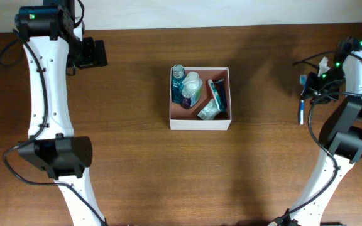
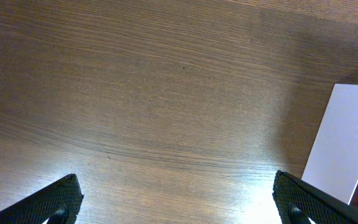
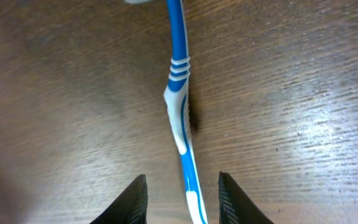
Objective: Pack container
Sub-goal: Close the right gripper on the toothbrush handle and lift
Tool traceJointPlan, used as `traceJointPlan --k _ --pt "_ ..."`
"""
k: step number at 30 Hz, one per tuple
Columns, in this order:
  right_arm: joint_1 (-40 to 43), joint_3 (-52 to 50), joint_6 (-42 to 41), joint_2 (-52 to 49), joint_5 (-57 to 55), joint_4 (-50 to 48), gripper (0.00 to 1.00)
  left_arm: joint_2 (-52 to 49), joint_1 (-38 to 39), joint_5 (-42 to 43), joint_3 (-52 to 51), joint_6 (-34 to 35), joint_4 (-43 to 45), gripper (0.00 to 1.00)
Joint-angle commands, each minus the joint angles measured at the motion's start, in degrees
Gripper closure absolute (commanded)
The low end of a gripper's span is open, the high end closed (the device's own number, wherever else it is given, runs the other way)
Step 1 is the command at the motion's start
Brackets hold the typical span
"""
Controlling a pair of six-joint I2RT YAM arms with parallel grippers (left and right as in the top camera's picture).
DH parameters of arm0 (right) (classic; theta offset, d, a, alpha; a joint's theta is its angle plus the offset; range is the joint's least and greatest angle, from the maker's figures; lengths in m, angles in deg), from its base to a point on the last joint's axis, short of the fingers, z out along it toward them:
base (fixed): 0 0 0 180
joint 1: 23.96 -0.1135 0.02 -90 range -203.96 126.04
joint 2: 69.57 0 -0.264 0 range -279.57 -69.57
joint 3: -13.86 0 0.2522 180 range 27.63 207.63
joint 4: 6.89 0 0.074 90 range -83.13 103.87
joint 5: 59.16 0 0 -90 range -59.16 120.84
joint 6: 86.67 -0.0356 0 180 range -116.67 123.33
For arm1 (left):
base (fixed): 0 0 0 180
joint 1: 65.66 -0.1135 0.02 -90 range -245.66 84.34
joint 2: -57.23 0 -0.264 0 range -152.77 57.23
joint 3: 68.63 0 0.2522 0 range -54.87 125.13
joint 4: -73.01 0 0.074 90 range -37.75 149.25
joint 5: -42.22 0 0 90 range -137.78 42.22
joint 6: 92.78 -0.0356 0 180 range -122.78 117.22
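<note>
The container [image 1: 200,123], a white-walled square box with a reddish-brown floor, sits mid-table and holds several toiletries: small bottles [image 1: 187,88] and a green tube [image 1: 217,94]. Its white outer wall [image 2: 347,143] shows at the right of the left wrist view. A blue-and-white toothbrush [image 3: 182,118] lies on the wood at the far right [image 1: 302,113]. My right gripper [image 3: 184,200] is open, its fingers [image 3: 137,199] straddling the handle end with a gap on each side. My left gripper [image 2: 179,205] stands wide open over bare wood at the far left [image 1: 96,52].
The dark wooden table [image 1: 137,169] runs to a pale wall along the top edge. Both white arms rise from bases at the front, the left one [image 1: 49,113] and the right one [image 1: 344,132]. Cables hang by the right wrist.
</note>
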Motion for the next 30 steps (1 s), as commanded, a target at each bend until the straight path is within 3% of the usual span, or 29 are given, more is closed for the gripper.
traceJointPlan --k 1,30 --pt "-0.31 -0.33 -1.05 -0.11 -3.41 -1.4 0.67 1.18 -0.09 0.42 -0.15 0.33 0.09 0.01" --pt "-3.74 -0.52 0.04 -0.28 -8.79 -4.85 0.67 1.18 -0.09 0.42 -0.15 0.33 0.09 0.01"
